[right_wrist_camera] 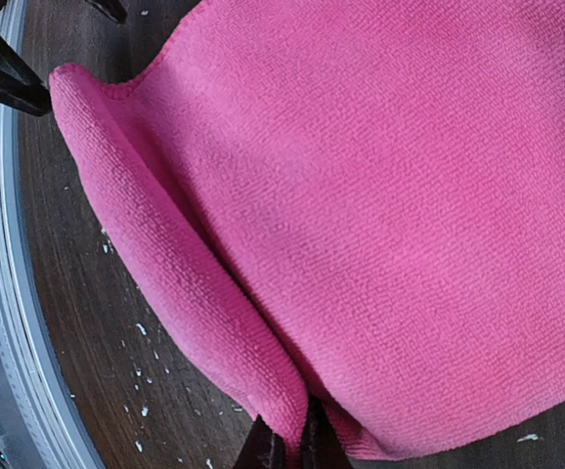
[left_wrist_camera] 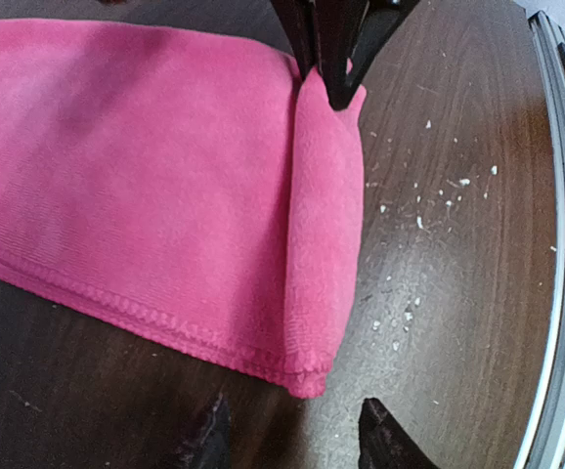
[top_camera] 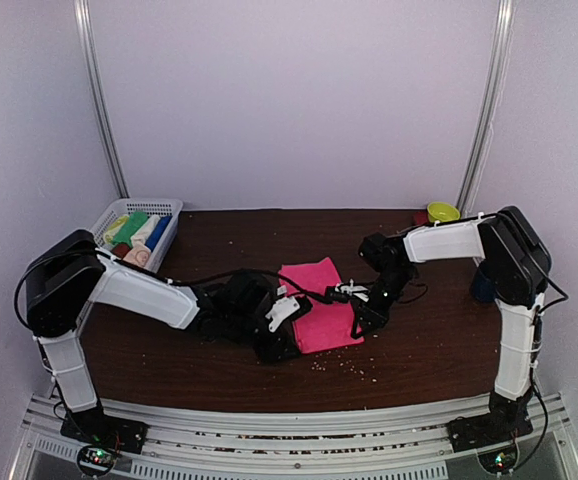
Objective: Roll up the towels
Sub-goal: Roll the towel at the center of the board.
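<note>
Nearest the arm bases, a metal rail (top_camera: 299,425) runs along the near edge of the table (top_camera: 219,235), on the near side of the pink towel (top_camera: 314,278). Between rail and towel, pale crumbs (left_wrist_camera: 414,210) are scattered over the dark wood.

The pink towel lies about mid-table. Its near edge is turned up and over into a soft fold (left_wrist_camera: 324,234) running the width of the cloth. The rest of the towel lies flat, and one hemmed side shows in the left wrist view.

Left gripper (left_wrist_camera: 292,445): at the fold's left end. The fingertips are spread apart with nothing between them, so it has released. The towel's corner lies just ahead of the tips; contact cannot be told.

Right gripper (right_wrist_camera: 287,447): at the fold's right end. The fingers are pinched together on the fold, with a ridge of cloth raised where they meet — clenched on the pink towel.

Beyond the towel to the far left, a white mesh basket (top_camera: 164,207) sits at the table's back corner. It holds rolled towels (top_camera: 132,228) — green, blue and cream show. Beyond the towel to the far right, at the back edge, is a small yellow-green bowl (top_camera: 442,212).
</note>
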Controlling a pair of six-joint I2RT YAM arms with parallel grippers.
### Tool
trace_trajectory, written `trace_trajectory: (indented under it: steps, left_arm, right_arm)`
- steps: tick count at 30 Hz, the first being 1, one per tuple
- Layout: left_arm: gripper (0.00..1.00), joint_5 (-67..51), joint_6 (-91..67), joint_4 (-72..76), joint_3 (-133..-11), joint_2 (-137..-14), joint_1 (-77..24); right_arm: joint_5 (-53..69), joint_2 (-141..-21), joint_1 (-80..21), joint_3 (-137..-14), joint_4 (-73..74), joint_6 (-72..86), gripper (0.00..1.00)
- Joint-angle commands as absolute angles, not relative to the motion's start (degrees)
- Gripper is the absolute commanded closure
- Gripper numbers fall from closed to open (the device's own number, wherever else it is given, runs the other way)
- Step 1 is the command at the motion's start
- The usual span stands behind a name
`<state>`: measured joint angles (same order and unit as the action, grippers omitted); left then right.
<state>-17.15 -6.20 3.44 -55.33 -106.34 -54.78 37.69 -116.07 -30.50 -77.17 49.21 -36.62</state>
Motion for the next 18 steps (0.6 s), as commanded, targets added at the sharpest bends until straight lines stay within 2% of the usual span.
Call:
trace_trajectory:
  steps: [1,12,18]
  left_arm:
    - [0.55,-12.6,-7.0,1.2,-55.8,-101.0,-55.0]
    - [0.55,-6.1,-5.8,-4.7,-67.5,-108.0,-58.5]
    - [0.6,-4.9,-5.3,-6.3,-71.1,-112.5,-58.5]
  right_arm:
    - [31.9,-119.3,-30.5,-76.7,47.8,-36.4,0.93]
    - [31.9,-119.3,-30.6,-76.8,47.9,-36.4,0.93]
    - [31.9,-119.4,-30.7,-76.9,47.9,-36.4,0.93]
